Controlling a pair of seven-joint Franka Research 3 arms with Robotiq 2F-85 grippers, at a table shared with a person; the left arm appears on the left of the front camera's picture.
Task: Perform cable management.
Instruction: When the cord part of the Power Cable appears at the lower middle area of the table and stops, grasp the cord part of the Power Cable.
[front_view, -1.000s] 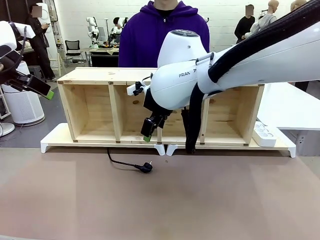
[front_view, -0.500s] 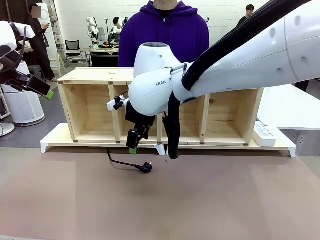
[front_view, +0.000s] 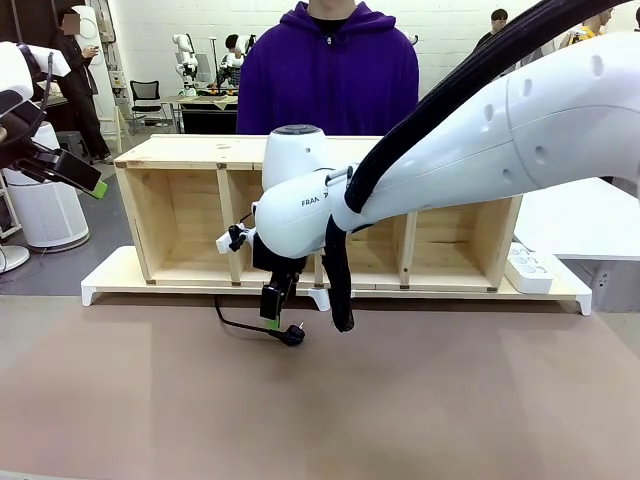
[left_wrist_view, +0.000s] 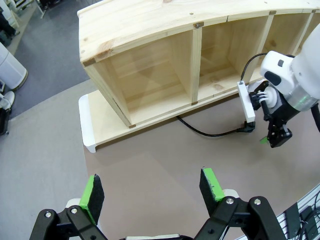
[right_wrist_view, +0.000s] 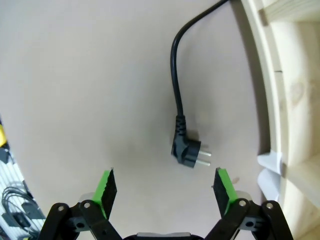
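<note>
The white right arm (front_view: 315, 201) carries the partial lettering "FRAN". The right gripper (right_wrist_view: 167, 182) hangs with jaws spread, grasping nothing, above the thin black cable (right_wrist_view: 176, 75). Its rounded plug (right_wrist_view: 187, 150) lies on the brown tabletop (front_view: 450, 400), just near of the pale wooden compartment shelf (front_view: 180, 152). The left gripper (left_wrist_view: 150, 187), also spread and empty, is at far left. A white power strip (front_view: 527, 268) sits at the shelf's right end. The near tabletop is open.

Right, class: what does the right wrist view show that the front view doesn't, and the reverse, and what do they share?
Right wrist view: two metal pins on the rounded black plug, ahead of the open right gripper. Front view: a person in a purple hoodie and a white multi-socket power strip. Shared: the long thin black cable and the pale wooden shelf.
</note>
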